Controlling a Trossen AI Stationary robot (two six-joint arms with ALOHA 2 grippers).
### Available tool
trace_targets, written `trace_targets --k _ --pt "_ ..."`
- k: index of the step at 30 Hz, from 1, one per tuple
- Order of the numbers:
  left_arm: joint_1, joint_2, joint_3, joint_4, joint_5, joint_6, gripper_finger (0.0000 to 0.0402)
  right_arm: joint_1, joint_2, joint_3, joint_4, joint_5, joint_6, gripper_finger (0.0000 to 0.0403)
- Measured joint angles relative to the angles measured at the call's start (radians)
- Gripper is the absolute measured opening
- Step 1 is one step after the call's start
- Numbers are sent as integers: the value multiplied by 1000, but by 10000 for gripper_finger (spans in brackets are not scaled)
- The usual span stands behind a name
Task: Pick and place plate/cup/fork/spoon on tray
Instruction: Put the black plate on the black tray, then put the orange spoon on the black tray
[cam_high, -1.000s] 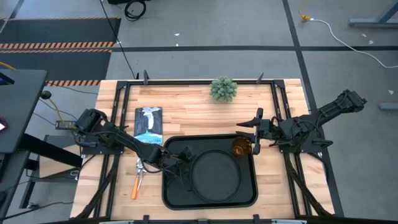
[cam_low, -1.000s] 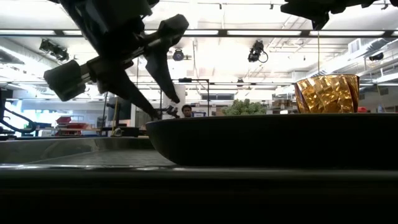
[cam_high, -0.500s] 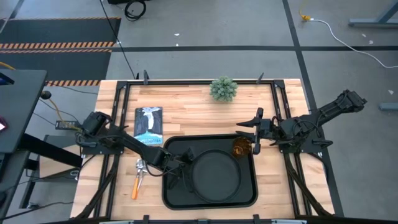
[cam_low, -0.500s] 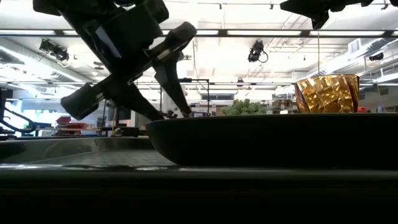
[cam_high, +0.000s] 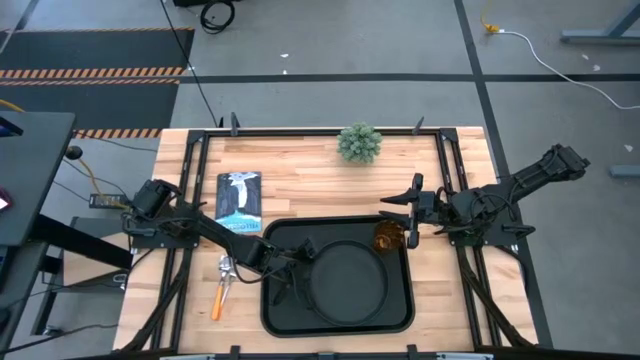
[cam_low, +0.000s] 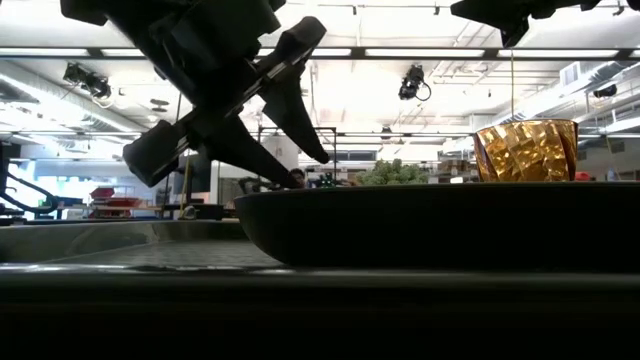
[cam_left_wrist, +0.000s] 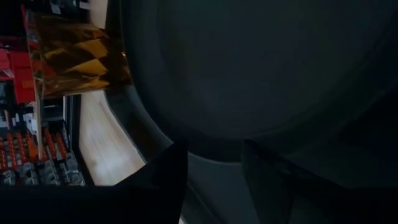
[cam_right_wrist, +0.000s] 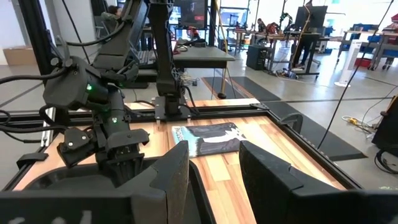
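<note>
The round black plate (cam_high: 346, 279) lies on the black tray (cam_high: 280, 318). The amber cup (cam_high: 388, 236) stands upright in the tray's far right corner. My left gripper (cam_high: 296, 274) is open and slants down over the tray's left part, its fingers at the plate's left rim (cam_left_wrist: 211, 146). My right gripper (cam_high: 411, 206) hovers open and level above the tray's far right corner, with nothing between its fingers. The orange-handled fork (cam_high: 218, 298) lies on the wood left of the tray. Silver metal (cam_high: 226, 267) shows at its far end; I cannot make out the spoon. My left gripper stands with its fingers (cam_left_wrist: 165, 177) spread at the plate's left rim, coming slantwise from the table's left. Dark fingers against the dark plate hide whether they touch it. The plate lies flat on the tray.
A book (cam_high: 239, 196) lies on the wood beyond the tray's left end. A small green plant (cam_high: 359, 143) stands at the table's far edge. Black frame rails (cam_high: 447, 170) run along the table's sides. Bare wood lies left and right of the tray.
My left gripper has tipped and its fingertips have edged toward the plate, the fingers staying apart. The plate and the cup have kept their places.
</note>
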Motion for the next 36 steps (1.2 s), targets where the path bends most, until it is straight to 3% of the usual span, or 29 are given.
trace_targets --k 11,36 --pt "0 -24 1 18 -3 -18 156 0 0 0 0 0 -1 149" --pt "1 -222 0 -115 -30 -86 155 0 6 0 17 -14 -11 149"
